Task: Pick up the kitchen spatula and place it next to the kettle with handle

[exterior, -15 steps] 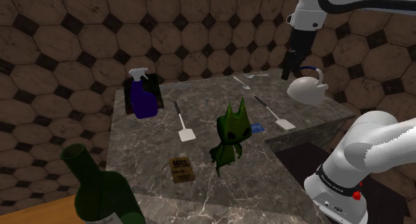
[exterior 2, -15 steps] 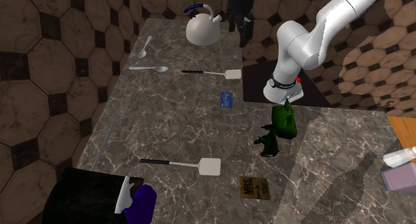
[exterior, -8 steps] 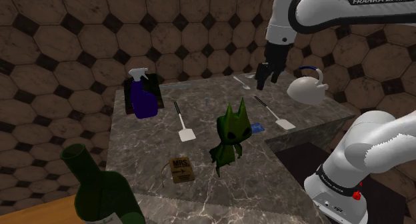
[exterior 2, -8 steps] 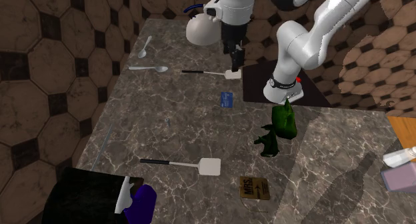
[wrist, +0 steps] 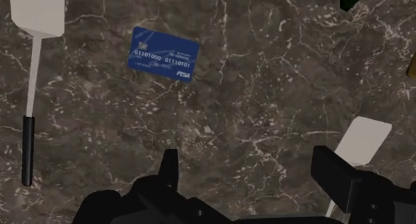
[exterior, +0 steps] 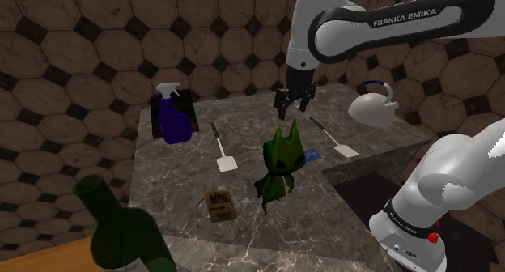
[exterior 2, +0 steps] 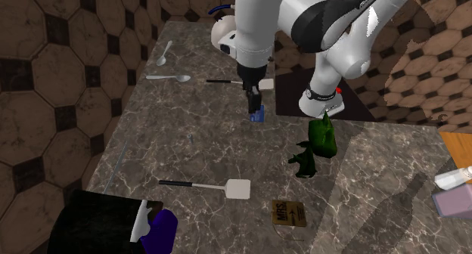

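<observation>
Two white-bladed spatulas with black handles lie on the dark marble counter (exterior: 243, 189). One spatula (exterior: 335, 139) rests close to the white kettle (exterior: 372, 108) with its dark blue handle. The other spatula (exterior: 221, 149) lies mid-counter near the spray bottle. My gripper (exterior: 293, 110) hangs open above the counter between them, holding nothing. In the wrist view the kettle-side spatula (wrist: 30, 89) lies off one finger's side and the other spatula's blade (wrist: 360, 139) lies beside the opposite finger, with the gripper (wrist: 250, 173) over bare marble. In the second exterior view the gripper (exterior 2: 253, 107) hovers over a blue card.
A blue bank card (wrist: 163, 56) lies just ahead of the fingers. A green figurine (exterior: 279, 161) stands mid-counter and a purple spray bottle (exterior: 172, 116) in front of a dark box. A brown tag (exterior: 220, 206), a dark green bottle (exterior: 121, 230) and two spoons (exterior 2: 170, 77) are also here.
The arm has swung from beside the kettle toward the shoulder view's left and come down over the counter near the blue card. The fingers have stayed open.
</observation>
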